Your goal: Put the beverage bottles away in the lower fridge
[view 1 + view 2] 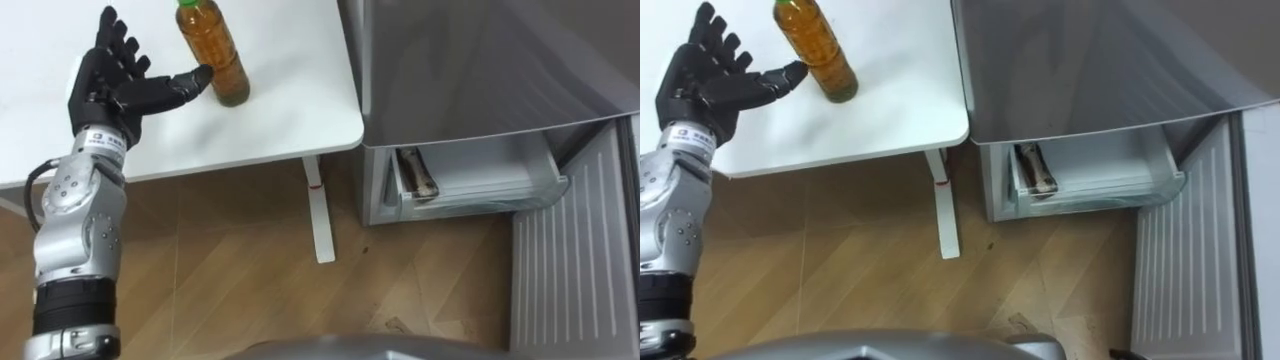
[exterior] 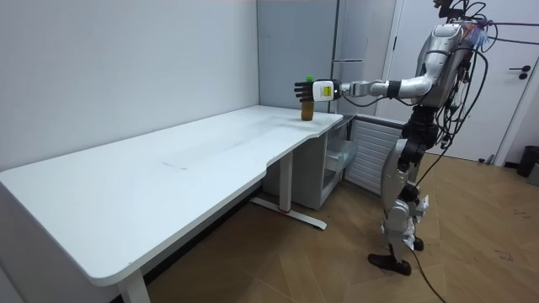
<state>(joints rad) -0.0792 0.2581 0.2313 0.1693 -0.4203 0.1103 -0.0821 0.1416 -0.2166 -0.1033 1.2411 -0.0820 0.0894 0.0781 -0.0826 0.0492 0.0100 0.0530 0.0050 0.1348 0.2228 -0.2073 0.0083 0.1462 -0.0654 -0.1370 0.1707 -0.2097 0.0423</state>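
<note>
A bottle of amber drink [image 1: 215, 55] with a green cap stands upright near the right end of the white table [image 1: 290, 110]. My left hand [image 1: 110, 85] is held just to its left, open, fingers spread and straight. The thumb tip reaches the bottle's side, and nothing is gripped. In the room view I stand at the table's end with my left arm stretched out to the bottle [image 2: 307, 105]. To the right, the grey fridge's lower drawer [image 1: 480, 185] is pulled out, and a dark bottle [image 1: 418, 172] lies at its left end.
The fridge's lower door [image 1: 570, 270] hangs open at the right, over the wooden floor. The table's white leg and foot [image 1: 320, 215] stand to the left of the fridge. The grey fridge top [image 1: 480, 60] sits right next to the table edge.
</note>
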